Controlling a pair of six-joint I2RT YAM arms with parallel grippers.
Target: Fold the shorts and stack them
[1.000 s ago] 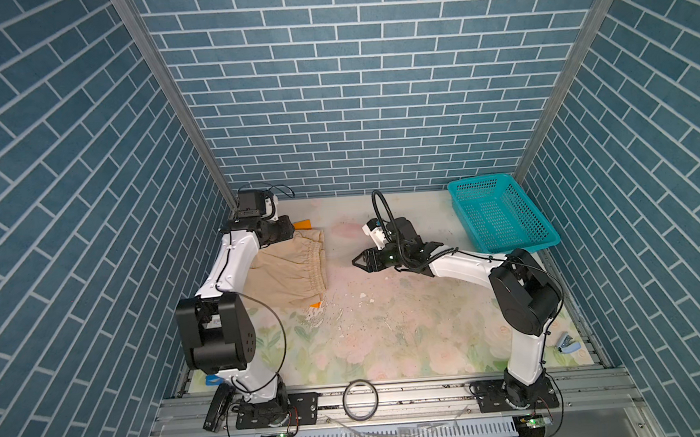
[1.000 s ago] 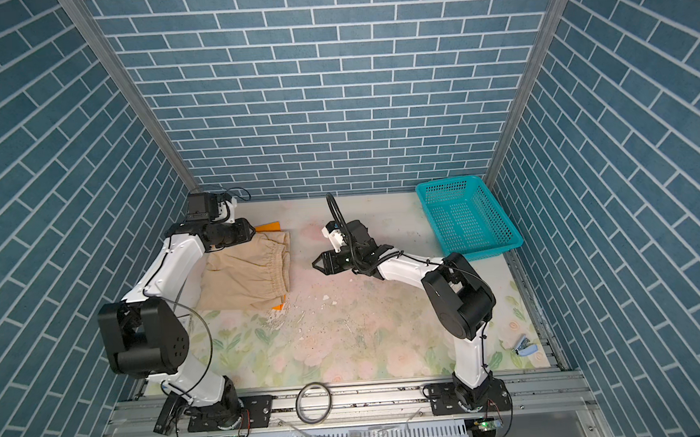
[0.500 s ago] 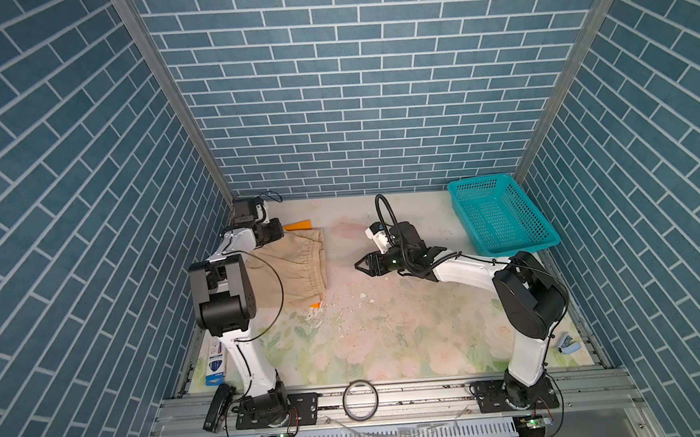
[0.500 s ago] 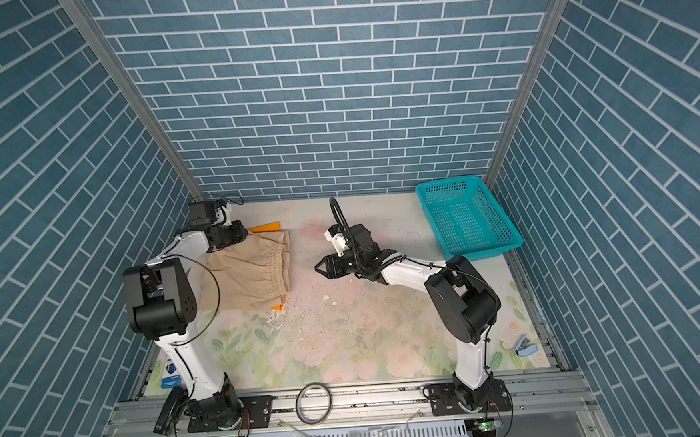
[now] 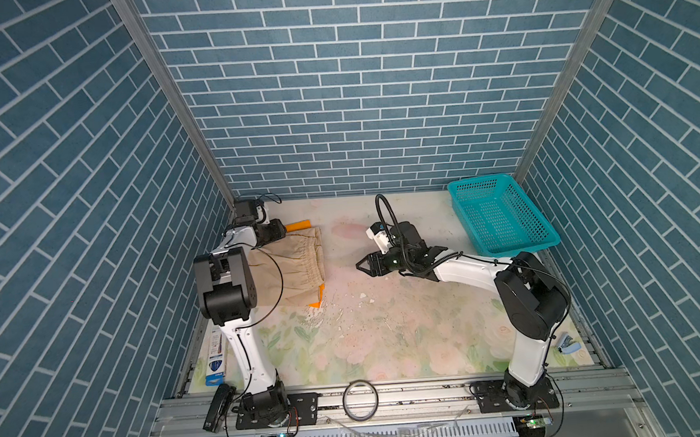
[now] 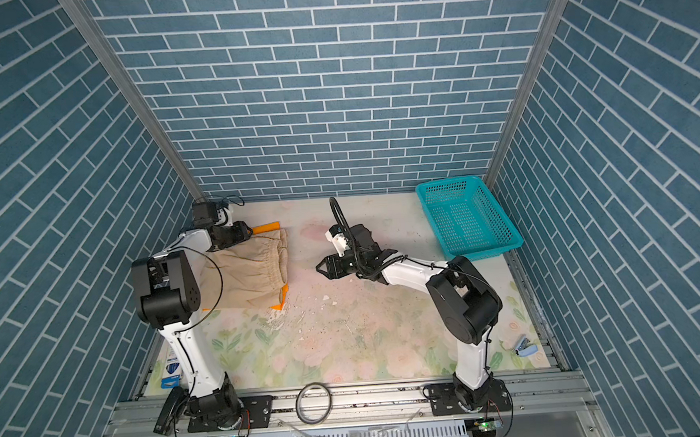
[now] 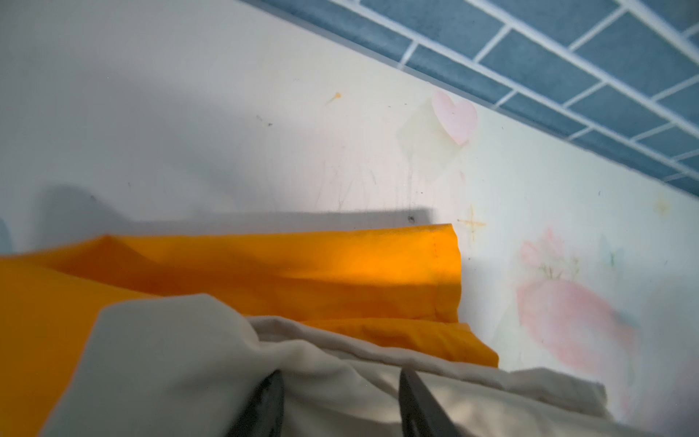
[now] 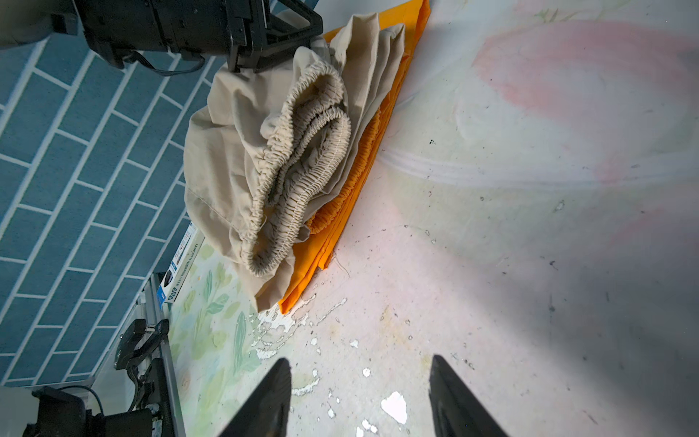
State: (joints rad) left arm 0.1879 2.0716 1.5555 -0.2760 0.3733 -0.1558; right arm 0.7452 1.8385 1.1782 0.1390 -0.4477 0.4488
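blue brick-pattern walls (image 5: 353, 102) box in a table (image 5: 388, 333) with a faded floral print, its coating flaked white near the middle. read the table as a clock in both top views, with the back wall at 12. your two pairs sit stacked at about 10 o'clock, close to the left wall.

the beige shorts (image 5: 297, 264) lie on top, folded into a rough rectangle, soft and wrinkled. their gathered elastic waistband (image 8: 302, 170) is doubled over itself along the edge facing 3 o'clock. the orange shorts (image 5: 298, 225) lie underneath, flat, bright and smoother. from above you see them only as a strip poking out at the stack's 12 o'clock end and a small corner at its 5 o'clock corner. in the right wrist view a thin ruffled orange edge also shows under the beige waistband. in the left wrist view the orange cloth shows a stitched hem, with a beige fold resting over it.

your left arm (image 5: 237, 239) reaches to the stack's 12 o'clock end. the left jaws are released: their dark fingers (image 7: 264, 408) stand apart with loose beige cloth lying across the gap, not pinched. your right arm (image 5: 464, 268) stretches over the table's middle. the right jaws are spread wide with nothing in them. they point toward 9 o'clock at the stack, well apart from it, over bare table. a teal basket (image 5: 520, 245) sits at 2 o'clock.
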